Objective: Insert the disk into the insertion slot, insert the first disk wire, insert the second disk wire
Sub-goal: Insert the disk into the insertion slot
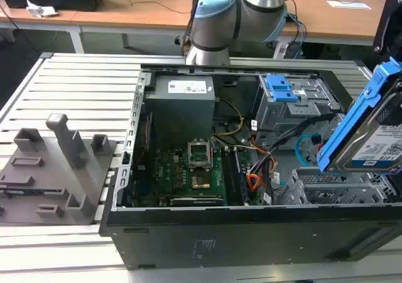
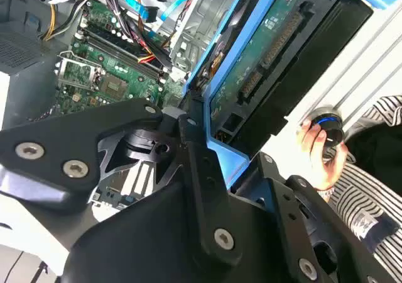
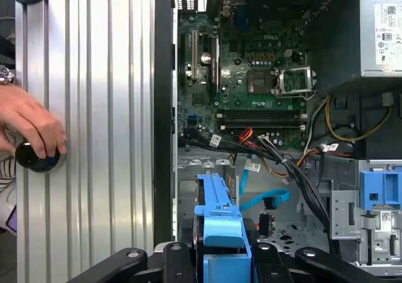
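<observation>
The gripper (image 3: 221,263) is clamping the disk (image 1: 375,146) by its blue carrier, with the black fingers (image 2: 198,163) pressing shut against the carrier's two sides in both wrist views. In the exterior view the disk is hanging tilted, label side facing the camera, at the exterior view's right end of the open computer case (image 1: 188,233). It is hovering over the slot (image 1: 330,185) and is not yet sitting inside it. Whether the carrier's low corner is touching the cage, I cannot tell. The light-blue wire (image 1: 304,142) is looping just beside the disk, between the slot and the taller cage (image 1: 286,107) carrying the blue latch. The motherboard (image 3: 251,75) is lying well apart from the disk, toward the middle of the case. The case is sitting on a ribbed metal bench (image 1: 81,82), where a person's hand (image 3: 30,127) is resting on a black knob (image 3: 38,157).
</observation>
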Controlling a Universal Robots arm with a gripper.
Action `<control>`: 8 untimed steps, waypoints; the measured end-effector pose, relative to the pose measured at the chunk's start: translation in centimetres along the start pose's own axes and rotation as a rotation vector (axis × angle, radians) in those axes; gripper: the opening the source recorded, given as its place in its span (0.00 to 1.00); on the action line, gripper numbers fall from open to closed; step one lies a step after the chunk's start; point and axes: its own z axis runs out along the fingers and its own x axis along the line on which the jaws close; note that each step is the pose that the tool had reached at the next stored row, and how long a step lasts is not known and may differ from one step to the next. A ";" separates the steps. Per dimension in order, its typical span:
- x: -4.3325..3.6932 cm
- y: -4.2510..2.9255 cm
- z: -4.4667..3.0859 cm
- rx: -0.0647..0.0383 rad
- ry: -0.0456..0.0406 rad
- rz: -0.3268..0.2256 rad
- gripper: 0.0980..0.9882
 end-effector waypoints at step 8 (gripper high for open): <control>-0.01 -0.05 1.28 0.000 0.0000 0.000 0.30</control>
